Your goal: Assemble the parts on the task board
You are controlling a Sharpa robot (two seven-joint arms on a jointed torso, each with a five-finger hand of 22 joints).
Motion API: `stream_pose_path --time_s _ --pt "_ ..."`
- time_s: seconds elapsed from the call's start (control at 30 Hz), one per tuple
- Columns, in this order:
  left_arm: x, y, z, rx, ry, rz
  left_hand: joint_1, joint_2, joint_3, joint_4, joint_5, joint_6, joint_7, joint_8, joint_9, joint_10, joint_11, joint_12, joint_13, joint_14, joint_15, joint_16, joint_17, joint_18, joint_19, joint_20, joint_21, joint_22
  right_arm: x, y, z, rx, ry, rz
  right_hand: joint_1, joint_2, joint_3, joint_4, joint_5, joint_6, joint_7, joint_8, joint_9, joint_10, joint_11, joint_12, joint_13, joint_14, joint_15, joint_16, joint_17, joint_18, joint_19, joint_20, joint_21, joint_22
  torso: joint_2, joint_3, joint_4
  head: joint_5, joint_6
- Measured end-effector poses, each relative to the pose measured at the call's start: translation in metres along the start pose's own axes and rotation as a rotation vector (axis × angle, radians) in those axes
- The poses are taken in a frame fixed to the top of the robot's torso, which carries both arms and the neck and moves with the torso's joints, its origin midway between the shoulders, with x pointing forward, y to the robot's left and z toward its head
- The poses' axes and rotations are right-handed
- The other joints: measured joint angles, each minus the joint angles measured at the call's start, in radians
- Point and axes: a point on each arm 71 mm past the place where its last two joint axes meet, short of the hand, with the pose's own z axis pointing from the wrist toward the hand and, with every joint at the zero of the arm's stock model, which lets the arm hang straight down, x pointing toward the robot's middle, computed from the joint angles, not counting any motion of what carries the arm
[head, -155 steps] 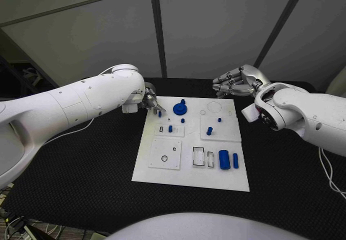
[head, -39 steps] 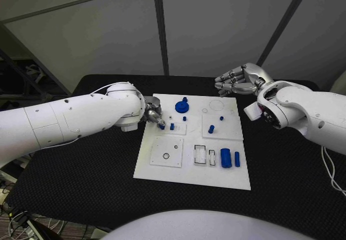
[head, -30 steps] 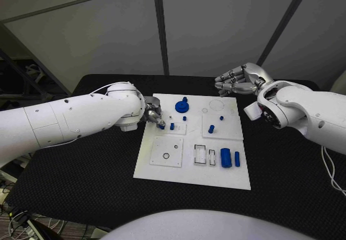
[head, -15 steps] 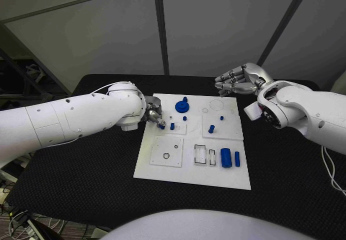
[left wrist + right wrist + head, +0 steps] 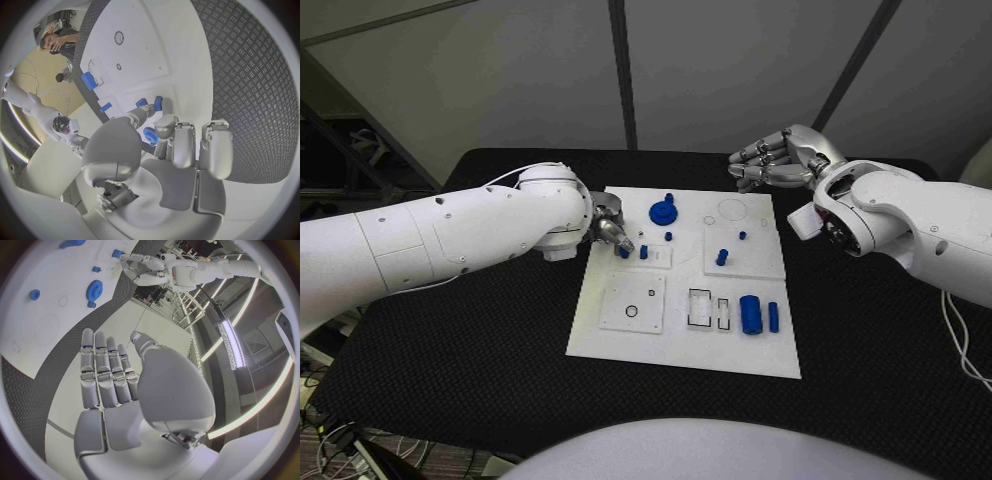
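Working at the board's (image 5: 678,350) far left corner, the left hand (image 5: 606,231) sits low over the small raised plate there, fingertips (image 5: 156,104) down by two short blue pegs (image 5: 643,251); in the left wrist view thumb and a finger come together near a peg, but contact is hidden, so cannot tell whether it holds one or just touches; other fingers curled in alongside; forearm reaches in across the table (image 5: 459,380), wrist bent toward the board

Right hand (image 5: 773,160) hovers past the board's far right corner, well apart from all parts, fingers nearly straight, nothing in them

Parts spread over the board: gear (image 5: 664,212) at the far edge, small pegs around it, a peg (image 5: 721,258) on the right plate, a fat cylinder (image 5: 749,317) and a slim bar (image 5: 773,318) near the right edge beside empty rectangular slots (image 5: 697,310); a plate with a round hole (image 5: 632,310) nearer the left

Handling, as a guess: pegs look like hard light plastic, stiff, smooth, likely to roll or tip if nudged; best pinched across the sides near the top, kept upright for dropping into a hole; gear better taken by its hub; cylinder across its middle; little force needed, alignment matters more
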Motion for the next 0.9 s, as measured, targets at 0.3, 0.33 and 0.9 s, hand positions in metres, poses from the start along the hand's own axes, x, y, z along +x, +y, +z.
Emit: stream_pose_path --time_s 0.3,0.33,0.9 --pt "-0.0001 -0.0001 0.0021 -0.004 0.007 0.001 -0.008 0.008 -0.033 0.011 0.0 0.009 -0.002 -0.004 -0.007 0.0 0.0 0.004 0.008 0.0 0.0 0.0 0.0 0.0 0.0 0.0 0.005 0.0 0.0 0.0 0.0 0.0 0.0 0.0 0.0 0.0 0.0 0.0 0.0 0.0 0.0 0.0 0.0 0.0 0.0 0.0 0.0 0.0 0.0 0.0 0.0 0.0 0.0 0.0 0.0 0.0 0.0 -0.0003 -0.0005 -0.001 -0.002" --pt "-0.0002 -0.0001 0.0022 -0.004 0.007 0.002 -0.008 0.008 -0.036 0.014 0.0 0.009 -0.002 -0.004 -0.007 0.001 -0.001 0.007 0.01 0.0 0.0 0.0 0.0 0.0 0.0 0.0 0.005 0.0 0.0 0.0 0.0 0.0 0.0 0.0 0.0 0.0 -0.003 -0.003 0.0 0.0 0.0 0.0 0.0 0.0 0.0 0.0 0.0 0.0 0.0 0.0 0.0 0.0 0.002 -0.002 0.0 -0.001 0.0 -0.0003 -0.0005 -0.002 -0.002" --pt "-0.0005 0.0054 0.0039 -0.018 0.01 -0.002 -0.057 0.012 -0.215 0.088 -0.024 0.025 0.0 -0.021 -0.023 0.005 0.001 0.011 0.023 0.003 -0.003 0.0 0.0 0.0 0.0 0.0 0.013 0.0 -0.001 -0.0006 -0.0004 0.001 -0.002 -0.001 0.0 0.0 -0.005 0.0 0.0 0.0 0.0 0.0 0.0 0.0 0.0 0.0 -0.001 0.0 0.0 0.0 -0.002 0.0 0.004 -0.004 0.0 -0.003 0.0 -0.0002 -0.0002 -0.004 -0.003"
